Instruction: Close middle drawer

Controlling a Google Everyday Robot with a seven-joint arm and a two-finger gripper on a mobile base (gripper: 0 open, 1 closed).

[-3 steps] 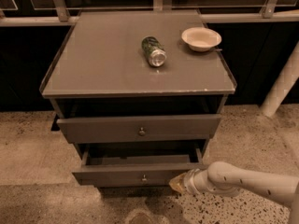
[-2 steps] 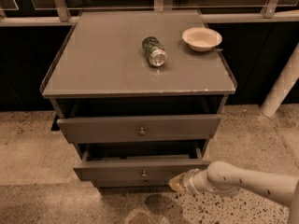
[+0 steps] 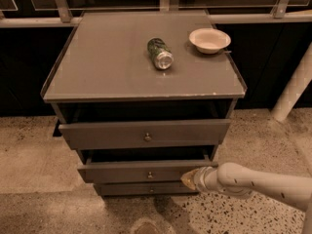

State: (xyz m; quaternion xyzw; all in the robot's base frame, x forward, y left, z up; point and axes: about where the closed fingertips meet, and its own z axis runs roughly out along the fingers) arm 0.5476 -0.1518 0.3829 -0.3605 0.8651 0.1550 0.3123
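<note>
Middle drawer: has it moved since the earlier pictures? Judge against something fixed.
Yes. The middle drawer has slid inward, toward the cabinet: the dark gap below the top drawer is narrower. The gripper is at its front's right end.

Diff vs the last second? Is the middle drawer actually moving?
Yes. The middle drawer has slid inward: the dark gap above its front is narrower, and the bottom drawer now shows below it. The gripper, at the right end of that front, went in with it. The drawer is not yet shut. The top drawer, can and bowl stayed put.
</note>
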